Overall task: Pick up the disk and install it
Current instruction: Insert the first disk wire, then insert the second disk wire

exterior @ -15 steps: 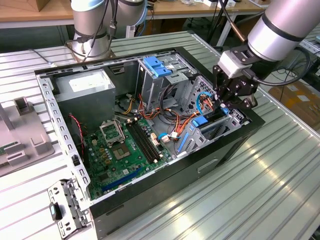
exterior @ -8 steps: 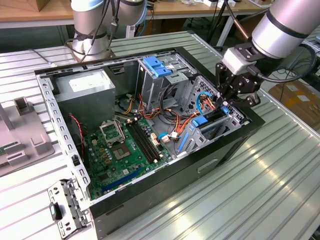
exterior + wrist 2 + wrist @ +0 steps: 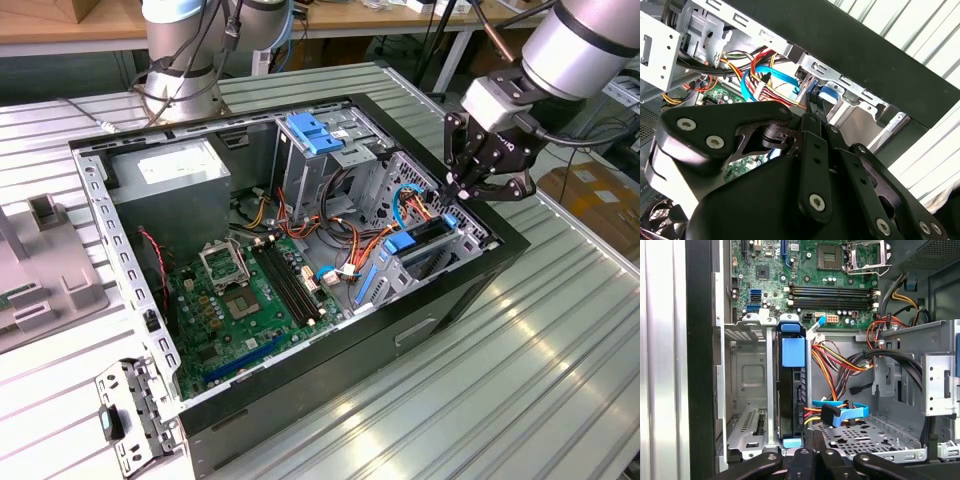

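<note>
The disk (image 3: 424, 240) stands on edge in the drive cage at the exterior view's right side of the open computer case (image 3: 480, 290), with blue rails along its edges. In the first wrist view the disk (image 3: 791, 395) is seen edge-on, a blue tab at each end, and coloured cables run to its side. My gripper (image 3: 478, 190) hovers just above the case's wall, over that end of the disk. Its black fingers (image 3: 813, 125) lie close together and hold nothing. The gripper (image 3: 812, 450) sits right by the disk's near blue tab.
A grey power-supply box (image 3: 175, 180) fills the far corner of the case and the green motherboard (image 3: 250, 300) covers its floor. A light-blue latch piece (image 3: 315, 130) tops the upper bay. Another arm's base (image 3: 180, 70) stands behind. A grey fixture (image 3: 40, 270) sits on the exterior view's left.
</note>
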You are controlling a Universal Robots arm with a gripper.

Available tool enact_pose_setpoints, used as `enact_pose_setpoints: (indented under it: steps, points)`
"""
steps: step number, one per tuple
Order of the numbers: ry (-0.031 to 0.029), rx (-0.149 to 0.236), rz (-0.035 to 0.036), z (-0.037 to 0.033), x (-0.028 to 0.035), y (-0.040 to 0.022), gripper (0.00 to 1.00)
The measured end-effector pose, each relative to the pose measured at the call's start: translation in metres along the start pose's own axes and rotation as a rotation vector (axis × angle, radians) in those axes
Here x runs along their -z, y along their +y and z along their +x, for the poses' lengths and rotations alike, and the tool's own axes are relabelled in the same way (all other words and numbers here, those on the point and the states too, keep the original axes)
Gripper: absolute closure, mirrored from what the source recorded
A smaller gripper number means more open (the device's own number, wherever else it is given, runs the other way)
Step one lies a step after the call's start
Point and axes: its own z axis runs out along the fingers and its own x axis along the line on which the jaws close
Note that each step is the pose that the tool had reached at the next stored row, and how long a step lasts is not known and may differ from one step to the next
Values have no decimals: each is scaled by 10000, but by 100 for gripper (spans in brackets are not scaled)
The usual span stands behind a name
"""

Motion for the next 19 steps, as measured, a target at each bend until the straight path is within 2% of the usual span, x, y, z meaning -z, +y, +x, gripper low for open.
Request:
enact_pose_setpoints:
  steps: [14, 15, 17, 19]
  points:
    - [0, 0, 0, 0, 0, -7, 89]
    - [0, 0, 0, 0, 0, -7, 76]
    - [0, 0, 0, 1, 0, -8, 64]
    - [0, -1, 0, 1, 0, -9, 64]
